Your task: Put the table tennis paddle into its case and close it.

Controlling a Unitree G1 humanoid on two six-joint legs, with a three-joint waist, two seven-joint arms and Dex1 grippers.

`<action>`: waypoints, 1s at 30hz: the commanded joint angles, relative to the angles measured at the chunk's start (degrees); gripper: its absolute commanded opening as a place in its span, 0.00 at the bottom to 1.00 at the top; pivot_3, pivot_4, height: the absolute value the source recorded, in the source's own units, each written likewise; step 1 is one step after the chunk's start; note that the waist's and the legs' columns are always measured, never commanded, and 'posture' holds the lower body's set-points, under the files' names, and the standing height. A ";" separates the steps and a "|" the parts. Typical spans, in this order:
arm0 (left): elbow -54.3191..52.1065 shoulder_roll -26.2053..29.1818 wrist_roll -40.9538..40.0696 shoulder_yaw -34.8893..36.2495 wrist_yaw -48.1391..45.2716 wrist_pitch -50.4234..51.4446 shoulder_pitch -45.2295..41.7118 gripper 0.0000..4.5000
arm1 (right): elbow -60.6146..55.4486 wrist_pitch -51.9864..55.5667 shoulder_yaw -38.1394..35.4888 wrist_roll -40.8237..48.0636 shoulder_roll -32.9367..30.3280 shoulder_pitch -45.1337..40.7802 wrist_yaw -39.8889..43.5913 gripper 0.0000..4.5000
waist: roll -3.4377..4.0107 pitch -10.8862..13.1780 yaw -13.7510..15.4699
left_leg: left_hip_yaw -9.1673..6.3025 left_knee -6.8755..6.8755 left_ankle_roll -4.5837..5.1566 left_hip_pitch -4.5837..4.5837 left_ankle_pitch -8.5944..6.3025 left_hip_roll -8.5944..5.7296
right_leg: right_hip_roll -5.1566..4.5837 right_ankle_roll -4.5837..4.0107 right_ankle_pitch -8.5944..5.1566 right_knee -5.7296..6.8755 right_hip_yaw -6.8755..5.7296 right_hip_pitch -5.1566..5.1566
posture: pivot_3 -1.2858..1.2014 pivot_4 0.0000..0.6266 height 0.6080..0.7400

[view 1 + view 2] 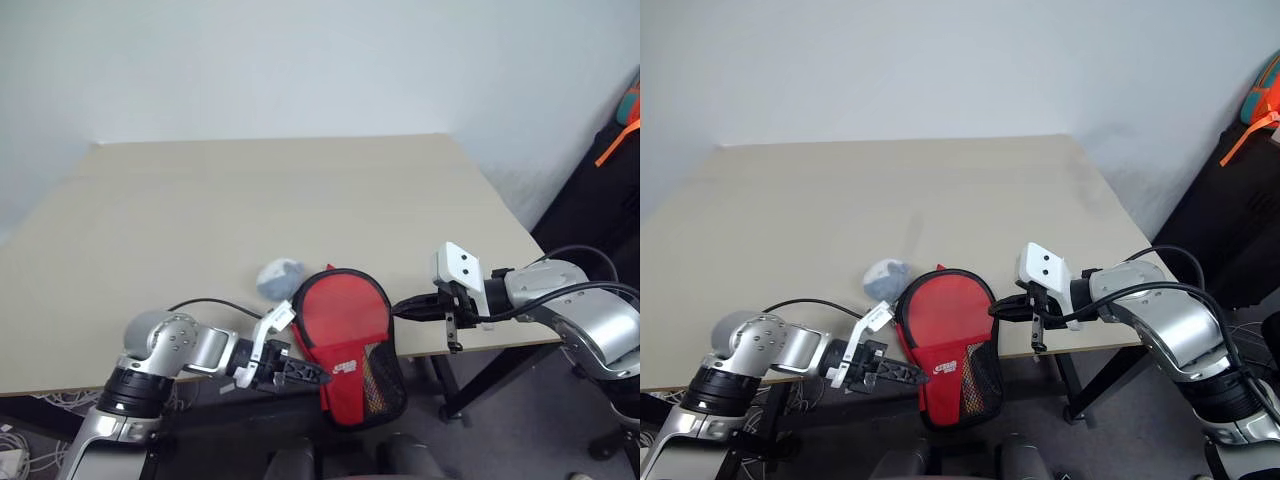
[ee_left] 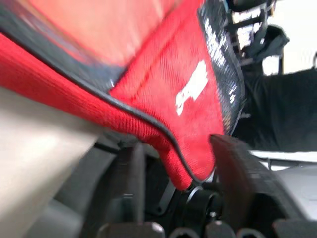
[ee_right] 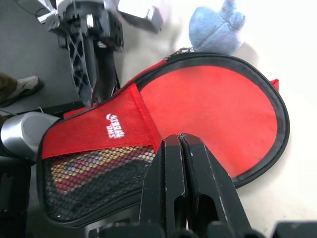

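Hanging over the bench [image 1: 300, 190] edge, the case [image 1: 345, 340] could be dropped: left gripper [image 1: 300, 372] jaws parted at its handle end, right gripper [image 1: 415, 307] jaws shut empty beside it.

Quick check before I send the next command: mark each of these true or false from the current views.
1. The red fabric paddle-shaped case hangs partly over the near edge of the beige table. True.
2. The right pincer stands wide open. False: its fingers are pressed together.
3. A small grey-white lump lies on the table next to the round end of the case. True.
4. The left pincer is clamped shut on the case. False: its fingers stand apart, either side of the case's narrow end.
5. The case's black mesh pocket lies at its round end. False: it is at the narrow end, off the table.
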 commanded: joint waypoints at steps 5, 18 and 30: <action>-6.37 9.41 -8.94 11.24 0.24 0.67 1.73 1.00 | 2.60 -1.69 1.10 -1.55 2.80 -4.35 1.23 0.00 | -0.11 0.10 -0.05 | 0.06 -0.17 -0.01 -0.02 0.00 0.05 | 0.04 -0.01 0.00 -0.01 0.03 -0.09 | 0.52 0.00 0.99; -3.85 13.82 17.76 15.86 -9.98 -47.48 1.82 1.00 | 14.81 -2.81 4.77 -6.86 13.66 -11.97 -0.96 0.00 | -0.07 0.28 0.25 | 0.17 -0.10 -0.20 0.06 -0.02 0.05 | -0.09 -0.19 0.12 -0.05 -0.06 -0.11 | 0.52 0.00 0.99; 6.92 2.22 27.34 12.60 -9.51 -62.51 0.35 1.00 | 21.46 -4.87 5.35 -10.50 20.69 -13.17 -3.66 0.00 | -0.10 0.27 0.14 | 0.20 -0.12 -0.03 -0.01 0.07 0.10 | 0.04 -0.01 0.22 0.06 -0.03 -0.05 | 0.52 0.00 0.99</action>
